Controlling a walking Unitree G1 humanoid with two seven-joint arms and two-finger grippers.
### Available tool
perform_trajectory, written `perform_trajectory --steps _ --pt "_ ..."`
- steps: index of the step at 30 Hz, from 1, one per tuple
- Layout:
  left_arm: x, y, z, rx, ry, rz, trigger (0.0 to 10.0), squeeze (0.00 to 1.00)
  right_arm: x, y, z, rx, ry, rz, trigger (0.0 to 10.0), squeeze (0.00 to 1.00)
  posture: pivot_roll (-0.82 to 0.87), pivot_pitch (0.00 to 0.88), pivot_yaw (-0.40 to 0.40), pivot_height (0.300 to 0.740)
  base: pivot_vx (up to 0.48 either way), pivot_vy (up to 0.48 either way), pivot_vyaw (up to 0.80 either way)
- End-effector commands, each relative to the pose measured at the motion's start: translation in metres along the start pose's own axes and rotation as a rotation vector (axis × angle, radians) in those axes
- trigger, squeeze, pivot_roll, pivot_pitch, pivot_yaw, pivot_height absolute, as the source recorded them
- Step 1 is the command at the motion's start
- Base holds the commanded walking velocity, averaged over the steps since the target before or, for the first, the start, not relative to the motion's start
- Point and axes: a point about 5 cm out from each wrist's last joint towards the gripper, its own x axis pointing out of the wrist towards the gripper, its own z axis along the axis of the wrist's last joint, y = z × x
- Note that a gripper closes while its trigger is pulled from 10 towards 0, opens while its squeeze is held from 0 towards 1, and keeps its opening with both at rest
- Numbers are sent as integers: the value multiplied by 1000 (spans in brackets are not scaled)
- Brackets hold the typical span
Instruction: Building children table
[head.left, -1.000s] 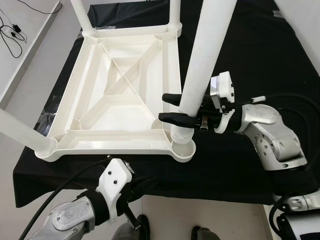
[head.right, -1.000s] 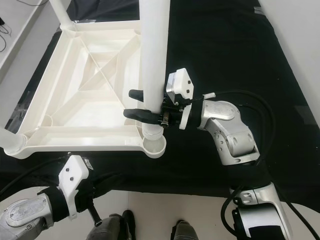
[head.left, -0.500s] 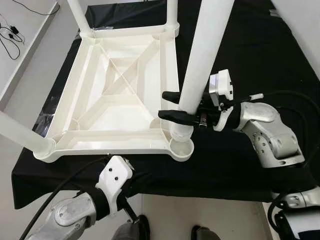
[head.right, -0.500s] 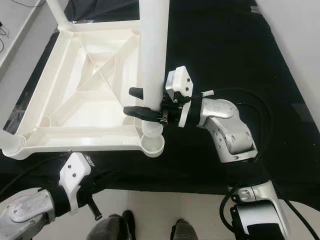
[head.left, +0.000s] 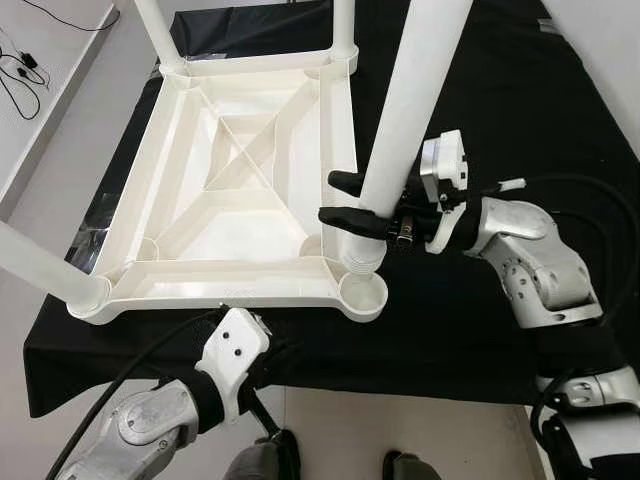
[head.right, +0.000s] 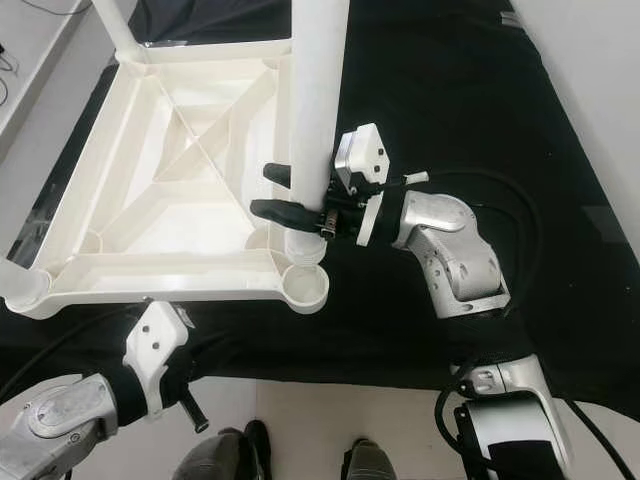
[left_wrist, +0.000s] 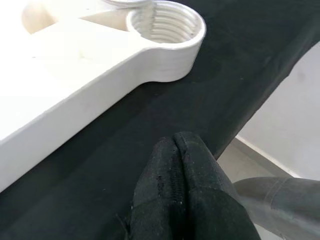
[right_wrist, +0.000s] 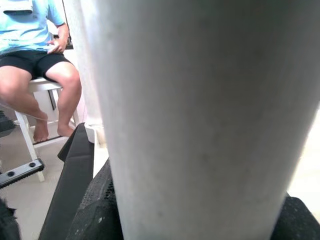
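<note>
Take the upturned white tabletop (head.left: 240, 180) as your landmark; it lies on the black-covered table (head.left: 520, 90). Your left end effector (left_wrist: 182, 165) hangs in front of its near edge, fingers pressed together and empty. At its near right corner the threaded socket (head.left: 362, 293) stands open, and your right end effector (head.left: 345, 200) clamps the white leg (head.left: 405, 110) just above and behind it. You appear to be seating the last leg: next, centre its threaded tip over the socket, lower, then twist.

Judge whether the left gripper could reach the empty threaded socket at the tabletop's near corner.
Probably yes: the left gripper sits over the black cloth, with bare cloth between it and the socket.
</note>
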Motion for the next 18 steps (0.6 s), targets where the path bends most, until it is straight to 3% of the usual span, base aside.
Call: perform_trajectory --steps 1,10,13,18 --pt "-1 -2 -7 11 37 -14 10000 0 6 2 2 -27 -1 33 10000 0 31 304 77 740 0 0 0" --pt "-1 -4 -6 26 38 -47 10000 0 7 5 4 -8 4 139 10000 0 61 312 91 740 0 0 0" --pt "-2 -5 -6 33 37 -52 10000 0 1 11 2 -5 50 240 10000 0 67 315 86 740 0 0 0" --pt "-4 -7 -5 40 32 -41 10000 0 -2 5 2 -27 91 273 10000 0 74 324 77 740 0 0 0"
